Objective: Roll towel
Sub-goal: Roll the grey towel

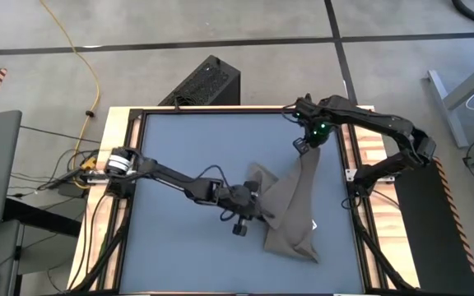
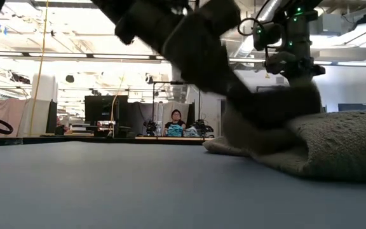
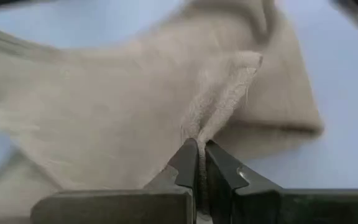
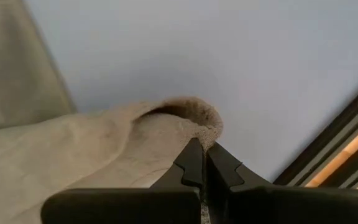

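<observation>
— One towel, taupe, crumpled on the right half of the blue table; one corner lifted off the surface.
— Who lifts it?
— Right gripper, jaws pinched tight on that raised corner near the table's far right edge.
— Left gripper?
— Low at the towel's left edge, jaws closed on a fold of cloth.

left claw clamped, arm reaching mid-table | right claw clamped, raised at far side

Nubby matt cloth towel, smooth matt table
</observation>
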Robot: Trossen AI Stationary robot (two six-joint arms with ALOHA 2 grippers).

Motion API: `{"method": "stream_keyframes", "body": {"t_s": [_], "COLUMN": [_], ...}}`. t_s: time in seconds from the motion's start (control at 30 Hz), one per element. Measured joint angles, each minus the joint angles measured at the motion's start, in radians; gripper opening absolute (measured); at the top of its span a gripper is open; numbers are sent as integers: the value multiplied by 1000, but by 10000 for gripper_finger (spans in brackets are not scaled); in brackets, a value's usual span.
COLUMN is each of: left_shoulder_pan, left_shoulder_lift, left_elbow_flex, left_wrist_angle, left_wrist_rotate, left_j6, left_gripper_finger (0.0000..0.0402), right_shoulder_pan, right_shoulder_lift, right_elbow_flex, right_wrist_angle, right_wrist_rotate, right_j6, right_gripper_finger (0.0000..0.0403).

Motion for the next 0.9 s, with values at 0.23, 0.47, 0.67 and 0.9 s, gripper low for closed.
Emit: {"method": "stream_keyframes", "body": {"t_s": [0.23, 0.47, 0.67, 0.9], "left_shoulder_pan": [81, 162, 171, 103], "left_shoulder_lift": [-327, -738, -987, -1083], "left_elbow_flex": [0, 0, 1, 1], "left_wrist_angle": [-3, 57, 107, 156], "left_wrist_rotate": [12, 36, 114, 199], "left_j6": [67, 115, 80, 75], "left_gripper_finger": [1, 0, 0, 0], "right_shoulder_pan": [56, 245, 511, 818], "right_shoulder_lift": [0, -2, -3, -3], "right_elbow_flex": [241, 685, 987, 1073], "right_wrist_angle": [-106, -104, -64, 105], "right_wrist_rotate": [-32, -32, -32, -41], "right_j6": [-29, -38, -87, -265], "right_gripper_finger": [20, 20, 20, 20]}}
